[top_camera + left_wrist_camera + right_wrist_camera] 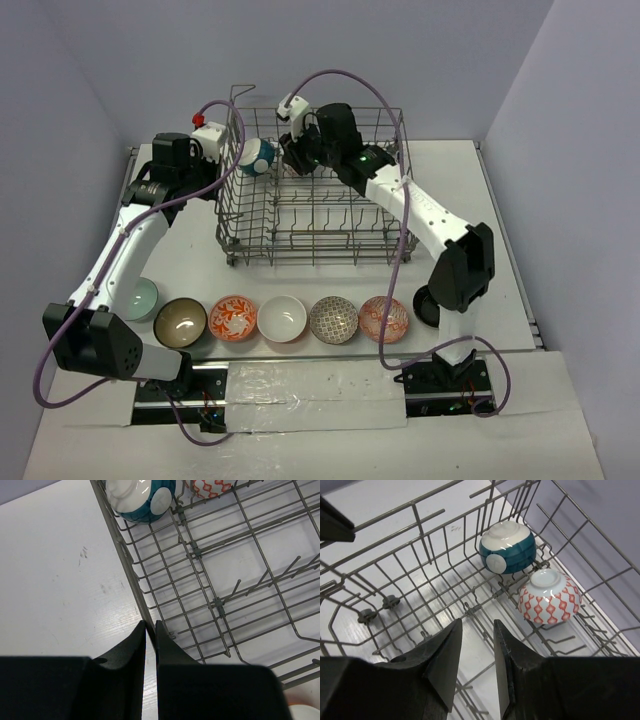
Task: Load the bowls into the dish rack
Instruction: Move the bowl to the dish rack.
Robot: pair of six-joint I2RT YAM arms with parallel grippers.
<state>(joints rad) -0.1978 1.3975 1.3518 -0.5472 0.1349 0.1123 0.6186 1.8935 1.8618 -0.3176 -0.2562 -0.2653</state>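
Left arm (120,250): white links, black joints, black base.
Right arm (428,212): white links, black joints, small green light near the wrist.
Cables (345,72): purple, one looping along each arm.
Fingers (442,660): matte black, wedge-shaped.

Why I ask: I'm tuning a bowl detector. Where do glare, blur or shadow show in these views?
Left wrist: bright glints on the teal bowl, and the left end effector is near-black with soft edges. Right wrist: glints on the same bowl and on the red-patterned bowl; the right end effector is dark, with little detail. Top external: even light, no harsh shadow around the dish rack.
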